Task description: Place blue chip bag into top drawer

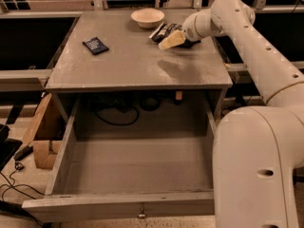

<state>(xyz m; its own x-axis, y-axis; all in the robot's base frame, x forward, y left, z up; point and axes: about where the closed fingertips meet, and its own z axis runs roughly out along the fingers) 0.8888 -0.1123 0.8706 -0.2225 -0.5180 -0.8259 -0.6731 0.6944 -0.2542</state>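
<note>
While open at blue chip bag (pixel 162 31), gripper (pixel 171 40) near bowl (pixel 147 18), dark packet (pixel 95 45) well apart.

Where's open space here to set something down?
The top drawer's floor is bare. So is the table's front half, forward of the small dark packet. Crowded: back right, where the gripper is at the blue chip bag beside the bowl.
</note>
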